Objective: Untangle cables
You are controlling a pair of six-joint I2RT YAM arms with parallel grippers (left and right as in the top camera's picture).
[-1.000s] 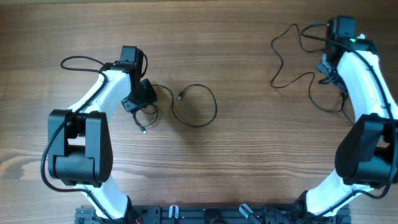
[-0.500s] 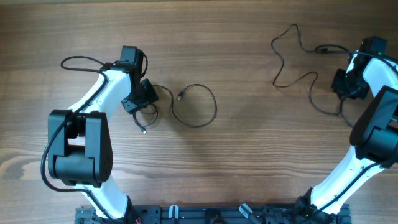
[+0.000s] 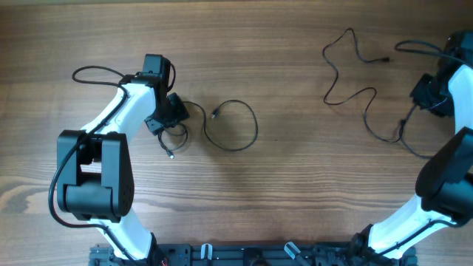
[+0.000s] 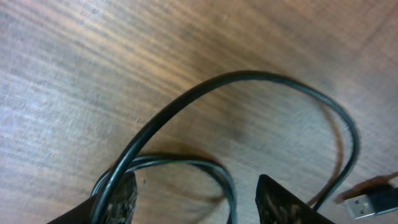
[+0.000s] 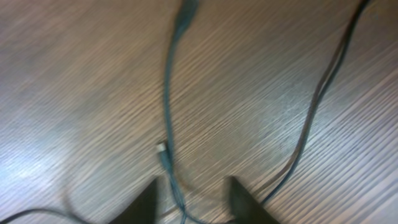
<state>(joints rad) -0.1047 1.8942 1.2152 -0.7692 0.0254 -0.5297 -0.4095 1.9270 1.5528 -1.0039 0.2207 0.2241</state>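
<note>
A thin black cable [image 3: 235,127] lies in a loop at centre left, one plug end [image 3: 214,113] pointing down-left. My left gripper [image 3: 168,118] sits low over the loop's left strands. In the left wrist view the gripper [image 4: 198,202] is open, strands of the cable [image 4: 249,78] run between its fingers and over the left fingertip [image 4: 118,199], and a USB plug [image 4: 373,202] lies at the right. A second winding cable [image 3: 347,92] lies at upper right. My right gripper [image 3: 427,94] is open over it, with a strand [image 5: 169,124] running between the fingertips [image 5: 199,199].
The table is bare wood. The left arm's thicker black cable [image 3: 96,72] arcs out at the upper left. Another small plug end [image 3: 171,154] lies just below the left gripper. A second strand [image 5: 314,118] runs past the right finger in the right wrist view.
My right arm has swung from the top right corner down and right along the table edge. The right cable's end now lies loose on the table. The left arm has not moved.
</note>
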